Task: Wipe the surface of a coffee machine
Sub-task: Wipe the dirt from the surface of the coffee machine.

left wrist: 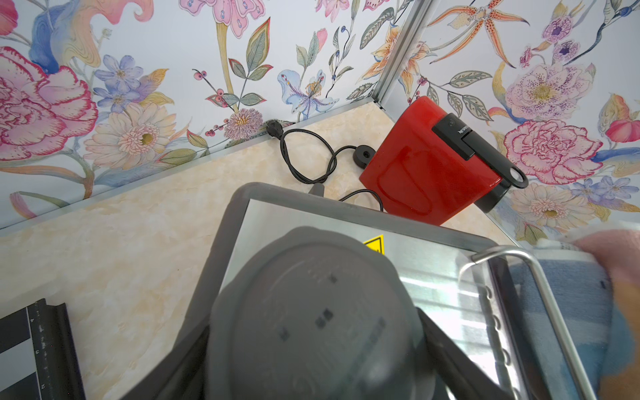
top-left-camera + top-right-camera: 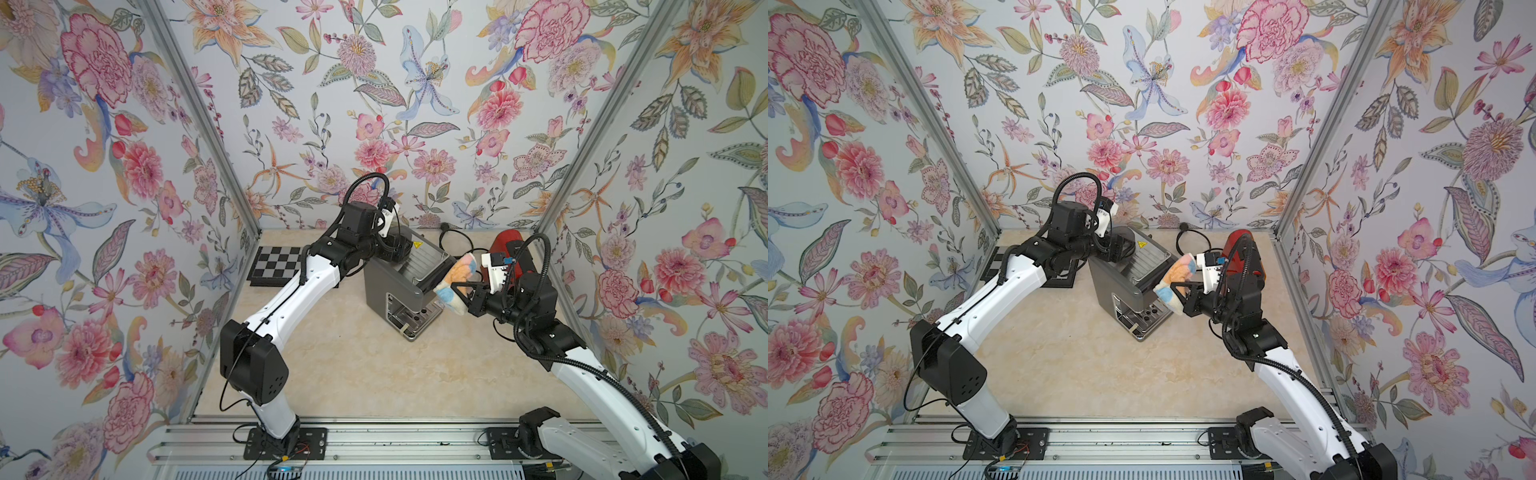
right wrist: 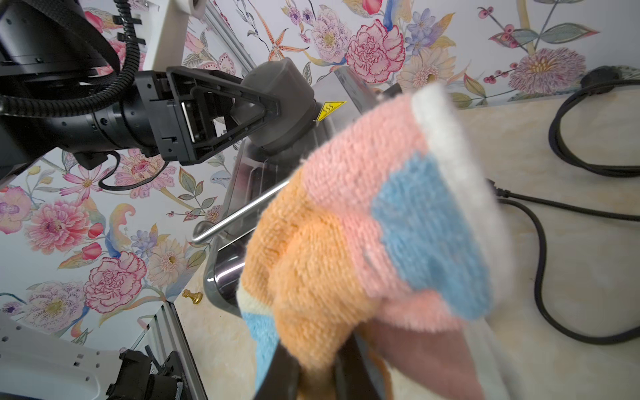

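Mid-table: grey box-shaped coffee machine (image 2: 382, 286) with steel top and a yellow triangular warning sticker (image 1: 375, 244) (wavy heat lines inside), its round grey plastic cap (image 1: 311, 294) clasped on both sides by the left gripper (image 1: 311, 346). Pressed to its top edge on the right: pink, orange and blue terry cloth (image 2: 455, 280), pinched in the closed right gripper (image 2: 461, 293). Behind: red plastic coffee machine (image 1: 415, 166), "Nespresso" on its black lever (image 1: 464, 138).

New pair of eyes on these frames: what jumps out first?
The pastel pink, orange and blue terry cloth, clamped in the right pincer and held against the right edge of the grey steel-topped coffee machine at table centre. Next, the left pincer closed around the grey round cap on its top, and the loud floral wallpaper on all three walls.
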Action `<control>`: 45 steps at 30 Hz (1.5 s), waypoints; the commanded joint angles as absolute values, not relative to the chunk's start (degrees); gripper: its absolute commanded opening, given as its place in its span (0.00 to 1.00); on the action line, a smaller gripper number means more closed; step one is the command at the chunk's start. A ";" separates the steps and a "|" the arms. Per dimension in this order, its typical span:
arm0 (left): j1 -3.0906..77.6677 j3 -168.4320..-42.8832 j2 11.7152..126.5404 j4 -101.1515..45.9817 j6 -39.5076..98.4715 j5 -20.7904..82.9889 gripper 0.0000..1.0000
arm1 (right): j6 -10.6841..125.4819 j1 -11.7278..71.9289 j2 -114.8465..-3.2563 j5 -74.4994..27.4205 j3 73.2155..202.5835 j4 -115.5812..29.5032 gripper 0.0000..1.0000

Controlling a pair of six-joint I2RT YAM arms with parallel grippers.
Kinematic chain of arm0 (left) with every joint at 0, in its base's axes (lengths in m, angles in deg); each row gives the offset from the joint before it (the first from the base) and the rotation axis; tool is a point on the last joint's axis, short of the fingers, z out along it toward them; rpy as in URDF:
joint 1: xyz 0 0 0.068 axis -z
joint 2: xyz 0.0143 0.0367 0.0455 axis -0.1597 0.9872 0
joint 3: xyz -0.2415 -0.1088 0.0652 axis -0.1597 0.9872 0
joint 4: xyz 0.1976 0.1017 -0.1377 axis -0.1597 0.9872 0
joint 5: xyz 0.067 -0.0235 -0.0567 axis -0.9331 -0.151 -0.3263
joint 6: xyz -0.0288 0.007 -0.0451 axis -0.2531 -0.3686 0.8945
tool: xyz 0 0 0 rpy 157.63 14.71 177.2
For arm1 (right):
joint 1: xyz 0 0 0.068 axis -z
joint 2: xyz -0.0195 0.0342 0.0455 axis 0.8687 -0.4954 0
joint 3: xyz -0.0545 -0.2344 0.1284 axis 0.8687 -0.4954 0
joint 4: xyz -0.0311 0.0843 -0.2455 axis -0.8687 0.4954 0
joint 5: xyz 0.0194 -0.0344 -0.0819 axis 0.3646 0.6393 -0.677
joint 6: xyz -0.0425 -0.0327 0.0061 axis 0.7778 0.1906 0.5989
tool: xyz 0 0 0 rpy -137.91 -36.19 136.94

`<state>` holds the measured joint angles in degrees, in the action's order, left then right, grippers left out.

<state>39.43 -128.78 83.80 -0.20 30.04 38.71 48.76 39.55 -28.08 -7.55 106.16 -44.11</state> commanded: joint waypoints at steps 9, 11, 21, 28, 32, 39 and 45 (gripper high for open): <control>40.79 -127.16 84.37 -0.50 29.40 41.10 0.47 | 53.88 25.04 -31.26 -14.18 108.84 -42.61 0.00; 40.77 -127.04 84.27 -0.58 29.40 41.09 0.47 | 53.65 24.37 -31.64 -14.12 109.00 -42.70 0.00; 40.92 -124.99 83.43 -1.34 29.84 41.76 0.31 | 54.04 35.92 -36.03 -14.08 112.00 -42.84 0.00; 41.17 -123.88 82.51 -1.92 29.96 41.64 0.26 | 55.18 38.15 -37.33 -12.67 113.57 -42.87 0.00; 41.36 -122.96 81.96 -2.38 29.93 41.29 0.26 | 55.75 35.18 -36.55 -9.01 113.64 -42.73 0.00; 42.23 -122.03 82.27 -3.53 30.40 41.37 0.25 | 58.23 24.63 -33.55 -8.76 112.72 -38.80 0.00; 42.40 -122.20 82.45 -3.81 30.54 41.32 0.25 | 58.63 26.77 -34.62 -9.97 115.39 -38.57 0.00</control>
<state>39.58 -123.90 82.01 -6.85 29.36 37.44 56.85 25.10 -33.80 -10.11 111.93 -35.26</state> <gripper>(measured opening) 0.792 0.116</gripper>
